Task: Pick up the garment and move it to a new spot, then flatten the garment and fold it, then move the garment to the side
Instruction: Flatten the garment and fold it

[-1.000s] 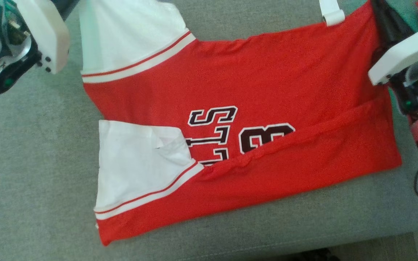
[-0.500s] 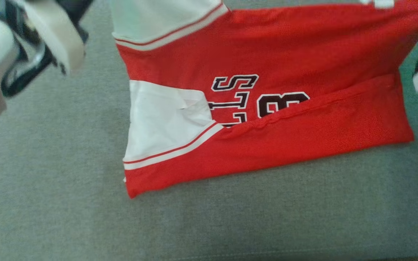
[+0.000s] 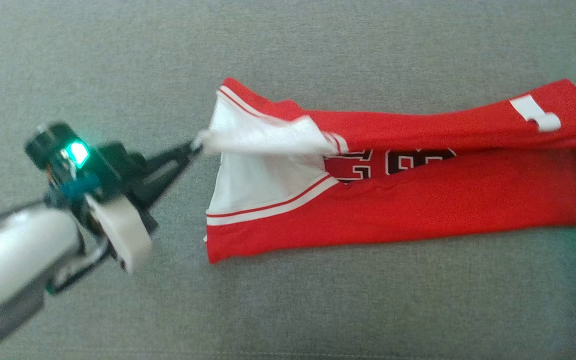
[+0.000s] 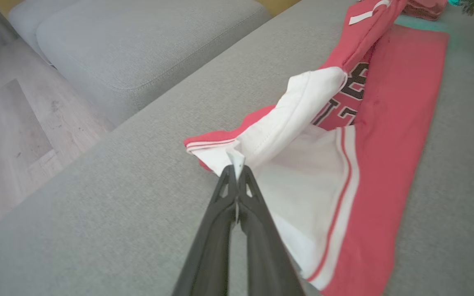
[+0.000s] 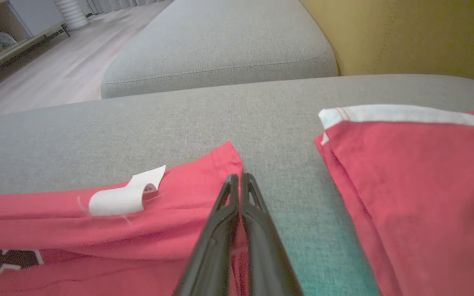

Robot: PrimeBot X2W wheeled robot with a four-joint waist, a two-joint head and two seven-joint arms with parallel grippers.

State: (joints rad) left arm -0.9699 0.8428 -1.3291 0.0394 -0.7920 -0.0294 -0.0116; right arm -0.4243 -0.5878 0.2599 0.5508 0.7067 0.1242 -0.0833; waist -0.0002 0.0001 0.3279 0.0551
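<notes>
A red jersey (image 3: 418, 210) lies stretched lengthwise across a grey seat cushion (image 3: 318, 310), folded into a long, narrow band. Its near long edge is turned up over the body, and its far edge is lifted and drawn over toward the near side, so the two folds almost meet. Between them a strip of dark lettering (image 3: 398, 162) outlined in white shows. At the robot's left end the jersey has white sleeves trimmed with red and white stripes; the upper sleeve (image 3: 268, 135) is raised off the cushion and pulled to a point. The left gripper (image 3: 195, 145) pinches that point, its two dark fingers pressed together on the white cloth. A white label (image 3: 535, 112) curls up from the red fabric near the opposite end. There the right gripper (image 5: 239, 177) has its fingers closed together at the red corner of the lifted fold, with red cloth showing between them. Just beyond that corner, apart from the jersey, a second red garment (image 5: 418, 185) with a white edge rests on the same cushion.
</notes>
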